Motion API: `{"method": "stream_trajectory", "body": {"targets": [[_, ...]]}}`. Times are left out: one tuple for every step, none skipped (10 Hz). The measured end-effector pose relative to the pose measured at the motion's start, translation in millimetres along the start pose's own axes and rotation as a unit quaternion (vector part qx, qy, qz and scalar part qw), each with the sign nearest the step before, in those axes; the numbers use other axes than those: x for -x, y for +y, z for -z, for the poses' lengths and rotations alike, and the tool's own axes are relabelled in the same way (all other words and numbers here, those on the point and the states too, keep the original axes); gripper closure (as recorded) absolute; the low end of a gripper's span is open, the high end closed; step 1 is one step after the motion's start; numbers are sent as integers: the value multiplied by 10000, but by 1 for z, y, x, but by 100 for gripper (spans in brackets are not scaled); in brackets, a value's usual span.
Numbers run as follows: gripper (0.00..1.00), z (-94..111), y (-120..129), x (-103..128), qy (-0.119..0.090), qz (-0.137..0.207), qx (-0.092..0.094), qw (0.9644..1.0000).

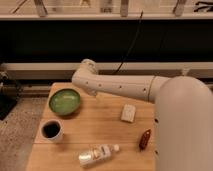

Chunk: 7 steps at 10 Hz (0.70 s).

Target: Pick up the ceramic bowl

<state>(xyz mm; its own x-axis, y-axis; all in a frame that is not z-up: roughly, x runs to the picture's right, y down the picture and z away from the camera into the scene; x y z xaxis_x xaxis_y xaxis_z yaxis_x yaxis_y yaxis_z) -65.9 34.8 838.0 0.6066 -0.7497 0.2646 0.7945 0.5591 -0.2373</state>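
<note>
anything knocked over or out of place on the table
The bottle lies on its side near the table's front edge rather than standing. The ceramic bowl and mug sit upright, nothing spilled. The end effector is not visible; only the arm shows.
</note>
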Motion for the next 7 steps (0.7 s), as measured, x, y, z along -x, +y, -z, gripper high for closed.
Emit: {"method": "stream_trajectory", "body": {"targets": [[20, -5, -1, 2, -26, 52, -1, 10000], [20, -9, -2, 3, -41, 90, -2, 10000], [20, -10, -4, 4, -56, 127, -9, 9999], [20, -11, -4, 4, -78, 163, -7, 9998], [20, -14, -4, 3, -96, 187, -6, 9998], [20, -18, -5, 4, -122, 233, -11, 9997], [20, -20, -7, 5, -138, 266, -16, 9995]]}}
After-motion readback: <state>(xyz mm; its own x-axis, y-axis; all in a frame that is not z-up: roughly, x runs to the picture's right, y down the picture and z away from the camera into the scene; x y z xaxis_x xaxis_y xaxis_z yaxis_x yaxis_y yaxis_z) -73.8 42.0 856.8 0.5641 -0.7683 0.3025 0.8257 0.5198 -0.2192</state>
